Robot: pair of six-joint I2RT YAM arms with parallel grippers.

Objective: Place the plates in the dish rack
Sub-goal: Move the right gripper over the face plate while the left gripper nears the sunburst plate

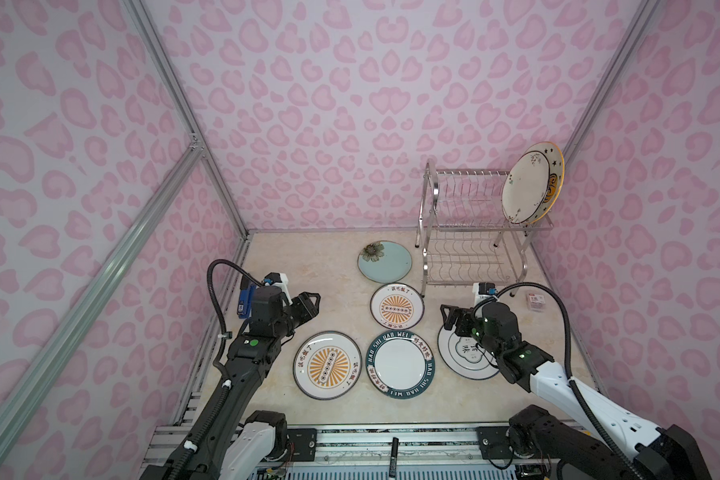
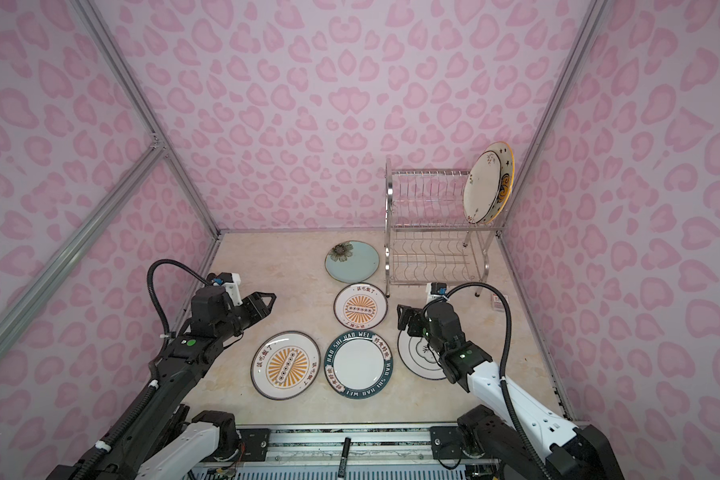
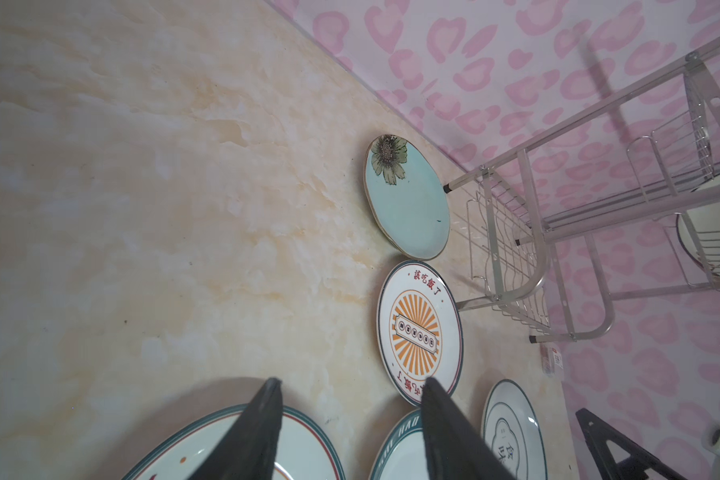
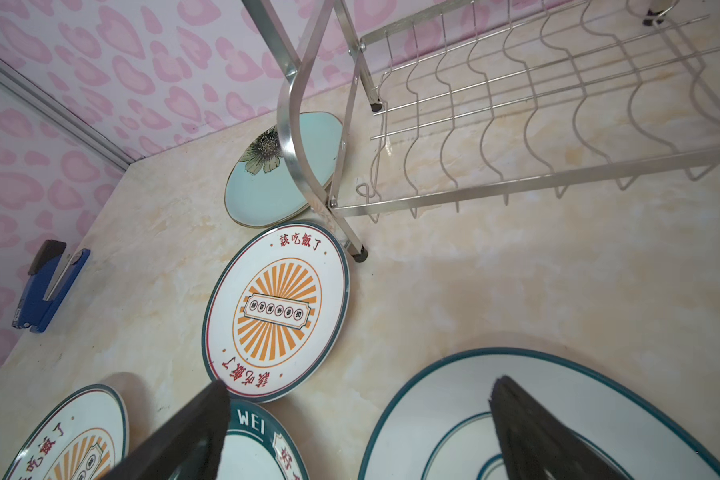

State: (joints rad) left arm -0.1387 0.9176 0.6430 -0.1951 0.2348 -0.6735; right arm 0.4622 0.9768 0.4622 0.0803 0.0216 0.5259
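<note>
1. Left fingers (image 1: 310,300) are spread with nothing between them. They are above bare bench (image 1: 308,257), at 11 o'clock from the large sunburst plate (image 1: 328,365).
2. Right fingers (image 1: 449,318) are spread wide and empty, above the 11 o'clock rim of the emblem plate (image 1: 462,357).
3. The rack (image 1: 466,226) is shiny two-tier wire with looped tube ends. It stands at 1 o'clock on the bench, close to the back wall.
4. Two plates stand on edge at the 3 o'clock end of its upper tier:
   - The cream plate (image 1: 524,187) has small sprigs and a dark rim line.
   - Behind it, mostly covered, is the star plate (image 1: 553,178), pale with an orange rim.
5. Five plates lie flat, face up, on the bench:
   - The blue plate (image 1: 385,262) is pale with a dark flower, and lies just beside the rack's 9 o'clock foot.
   - The small sunburst plate (image 1: 396,306) lies at 6 o'clock from the blue plate. It is white with orange rays and red characters.
   - The large sunburst plate has the same pattern.
   - The lettered plate (image 1: 400,363) lies at 3 o'clock from the large sunburst plate, almost touching it. It is white with a dark-teal rim.
   - The emblem plate is white with thin dark rings, and the right arm partly hides it.
</note>
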